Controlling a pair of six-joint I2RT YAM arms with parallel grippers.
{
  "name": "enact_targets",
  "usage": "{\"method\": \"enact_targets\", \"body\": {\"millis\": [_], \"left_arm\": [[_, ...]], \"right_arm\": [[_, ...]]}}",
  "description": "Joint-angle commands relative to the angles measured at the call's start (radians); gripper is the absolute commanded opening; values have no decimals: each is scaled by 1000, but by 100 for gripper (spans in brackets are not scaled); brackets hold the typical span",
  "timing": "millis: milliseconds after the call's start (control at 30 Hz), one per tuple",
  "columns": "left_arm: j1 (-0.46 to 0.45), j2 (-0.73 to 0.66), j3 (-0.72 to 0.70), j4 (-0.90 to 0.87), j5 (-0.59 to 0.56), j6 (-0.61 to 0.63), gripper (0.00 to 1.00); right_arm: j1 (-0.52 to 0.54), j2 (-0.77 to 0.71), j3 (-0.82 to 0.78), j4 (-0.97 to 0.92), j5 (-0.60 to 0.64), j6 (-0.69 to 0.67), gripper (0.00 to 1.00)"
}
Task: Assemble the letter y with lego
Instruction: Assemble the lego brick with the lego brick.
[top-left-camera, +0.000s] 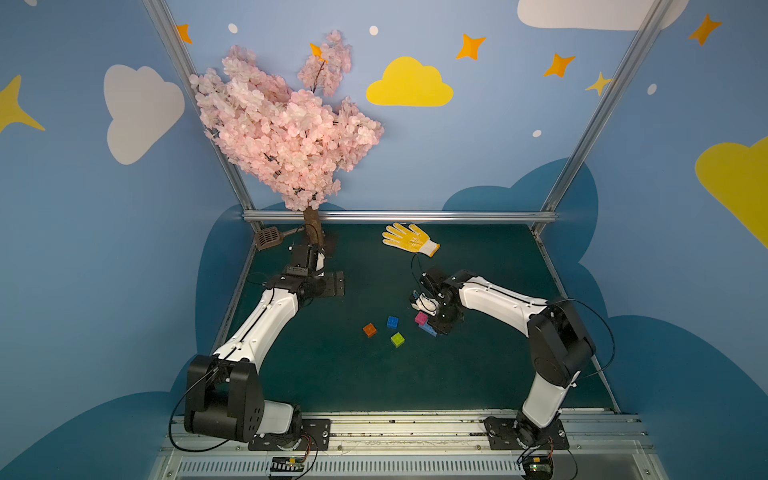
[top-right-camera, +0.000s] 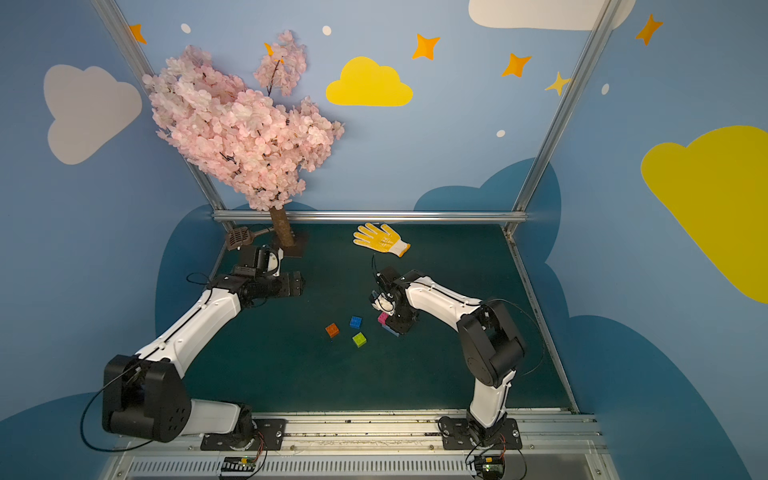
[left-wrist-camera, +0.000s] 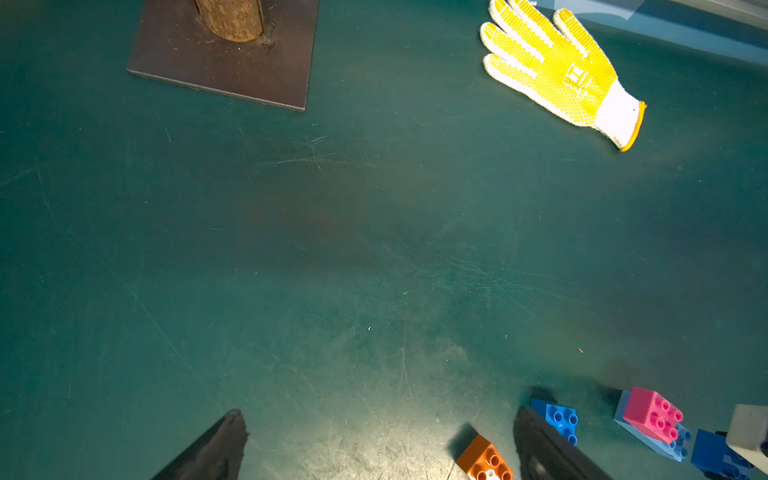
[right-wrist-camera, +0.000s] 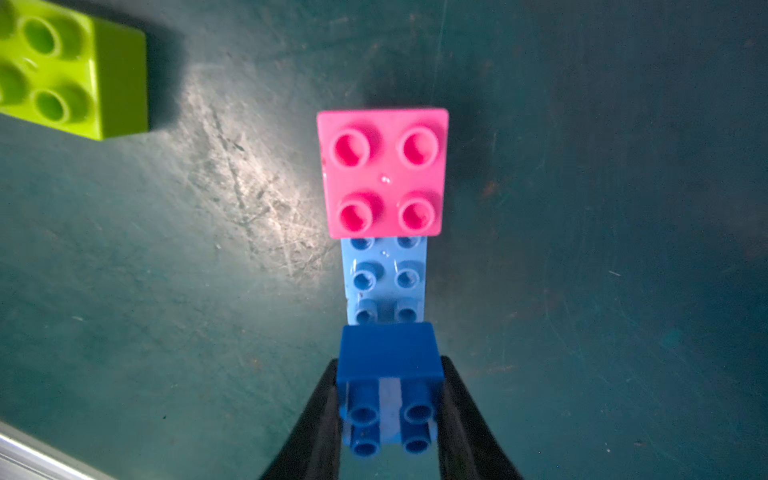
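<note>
A pink brick (right-wrist-camera: 382, 172) sits on one end of the longer light blue brick (right-wrist-camera: 384, 278), which lies on the green mat. My right gripper (right-wrist-camera: 389, 365) is shut on a dark blue square brick (right-wrist-camera: 388, 353) right at the bar's other end; I cannot tell whether the two touch. In both top views the pink brick (top-left-camera: 421, 318) (top-right-camera: 382, 318) shows beside that gripper (top-left-camera: 438, 326). Loose on the mat to its left lie a second dark blue brick (top-left-camera: 392, 322), an orange brick (top-left-camera: 369, 330) and a lime green brick (top-left-camera: 397, 339). My left gripper (top-left-camera: 332, 284) hangs open and empty, left of the bricks.
A yellow glove (top-left-camera: 409, 239) lies at the back of the mat. The pink blossom tree (top-left-camera: 282, 124) stands on a dark base plate (left-wrist-camera: 224, 62) at the back left, with a brown slotted scoop (top-left-camera: 268, 237) beside it. A metal rail (top-left-camera: 399, 216) bounds the back.
</note>
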Motion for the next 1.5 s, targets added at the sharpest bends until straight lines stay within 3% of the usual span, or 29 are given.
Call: {"method": "enact_targets", "body": {"millis": [0, 1467], "left_arm": [[3, 3, 23, -17, -6, -6, 100], [7, 6, 26, -20, -10, -6, 100]], "right_arm": [[4, 11, -14, -23, 10, 0, 0], [22, 149, 30, -40, 47, 4, 0]]}}
